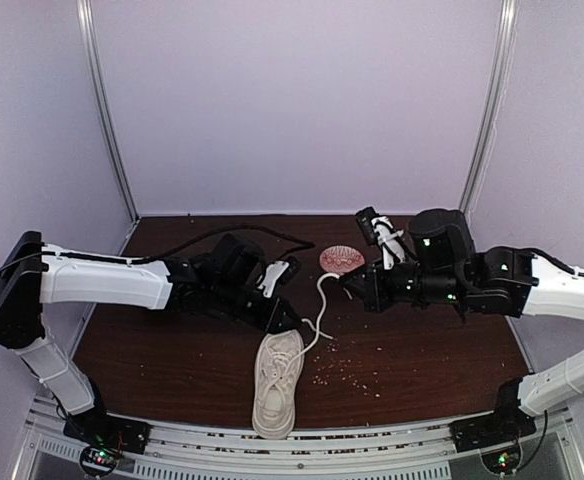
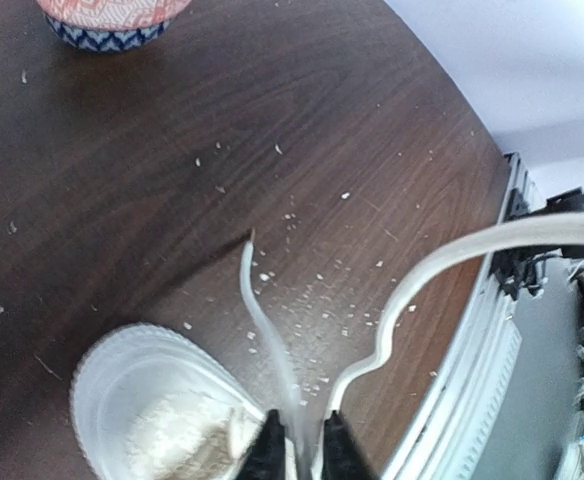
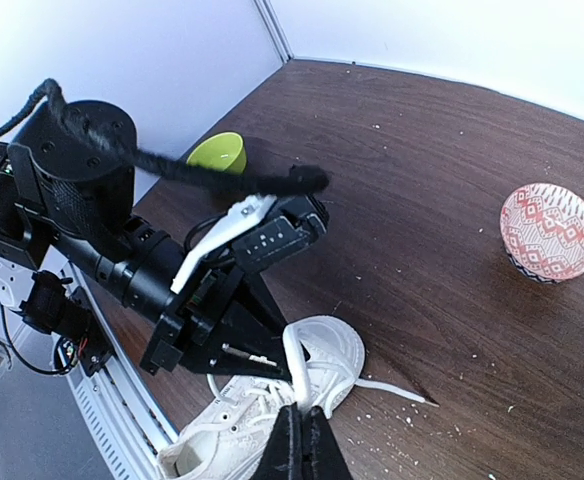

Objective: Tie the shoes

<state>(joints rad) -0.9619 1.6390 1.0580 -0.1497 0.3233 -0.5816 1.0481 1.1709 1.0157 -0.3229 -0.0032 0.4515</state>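
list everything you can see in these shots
sneaker: one, cream, near table edge between the arms
laces: white, rising from the sneaker
patterned bowl: one, red and white, behind the sneaker
green bowl: one, lime, beyond the left arm
crumbs: many, pale, right of the sneaker
table: one, dark brown wood
left gripper: black, over the sneaker, lace between its fingers
right gripper: black, shut on a lace

Bowl (image 1: pixel 341 259) behind sneaker (image 1: pixel 278 384) on table (image 1: pixel 452 350)
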